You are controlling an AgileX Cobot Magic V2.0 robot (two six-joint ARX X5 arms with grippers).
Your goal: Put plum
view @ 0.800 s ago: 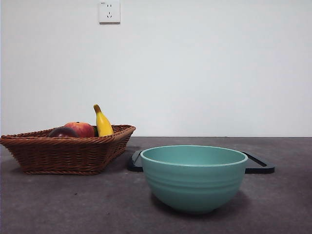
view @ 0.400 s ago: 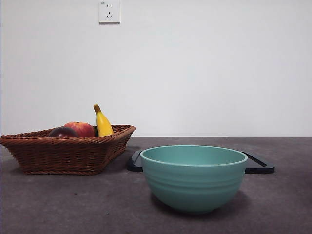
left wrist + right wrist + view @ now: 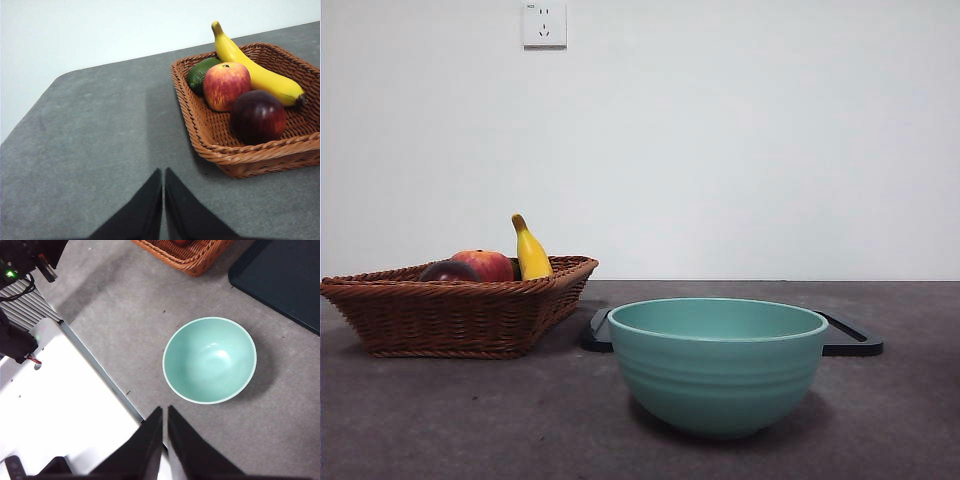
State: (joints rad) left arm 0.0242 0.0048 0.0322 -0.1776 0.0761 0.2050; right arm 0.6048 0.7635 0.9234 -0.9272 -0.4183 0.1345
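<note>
Matte black, tapered end effector [image 3: 163,210] jaws; white base panel [image 3: 60,405] with cables.

A plain white wall [image 3: 740,140] with a white power socket [image 3: 544,24] rises behind the grey table [image 3: 470,420].

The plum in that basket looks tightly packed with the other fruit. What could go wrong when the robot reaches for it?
The plum sits touching the red apple and the banana, so jaws closing around it might nudge or catch a neighbour instead. It also lies close to the wicker basket rim, which a finger could strike. Its smooth round skin might slip. Both the left gripper and right gripper are shut and away from it.
</note>
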